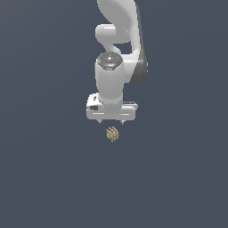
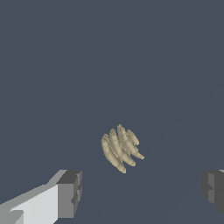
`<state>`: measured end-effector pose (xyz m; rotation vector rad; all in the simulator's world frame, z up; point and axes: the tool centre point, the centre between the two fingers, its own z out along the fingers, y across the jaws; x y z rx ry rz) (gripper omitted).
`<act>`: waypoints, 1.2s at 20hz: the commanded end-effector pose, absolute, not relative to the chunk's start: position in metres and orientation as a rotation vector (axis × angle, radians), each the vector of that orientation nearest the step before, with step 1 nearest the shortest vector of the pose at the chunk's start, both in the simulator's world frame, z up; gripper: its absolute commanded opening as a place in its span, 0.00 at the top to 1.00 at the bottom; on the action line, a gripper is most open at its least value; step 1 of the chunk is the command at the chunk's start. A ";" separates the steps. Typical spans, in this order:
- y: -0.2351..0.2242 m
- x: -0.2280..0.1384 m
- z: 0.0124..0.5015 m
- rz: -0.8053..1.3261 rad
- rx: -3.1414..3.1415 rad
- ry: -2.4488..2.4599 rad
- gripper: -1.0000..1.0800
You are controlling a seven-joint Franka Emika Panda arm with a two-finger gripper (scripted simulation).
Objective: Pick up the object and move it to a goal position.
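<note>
The object [image 1: 112, 133] is a small tan-beige lumpy thing with short finger-like spikes, lying on the dark grey floor. My white gripper [image 1: 111, 121] hangs just above and slightly behind it in the exterior view, fingers pointing down. In the wrist view the object [image 2: 121, 148] lies between and beyond the two fingers [image 2: 70, 194], apart from both. The gripper [image 2: 142, 192] is open wide and holds nothing.
The dark grey floor [image 1: 49, 178] spreads flat all around. The white arm [image 1: 120, 40] rises behind the gripper toward the exterior view's top.
</note>
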<state>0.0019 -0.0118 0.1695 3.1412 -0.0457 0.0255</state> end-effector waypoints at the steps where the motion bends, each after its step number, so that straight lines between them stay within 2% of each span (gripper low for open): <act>1: -0.012 0.002 0.170 0.026 3.141 -0.046 0.04; 12: -0.029 -0.002 0.173 0.006 3.140 -0.030 0.04; 24: -0.027 -0.002 0.163 0.005 3.137 0.079 0.04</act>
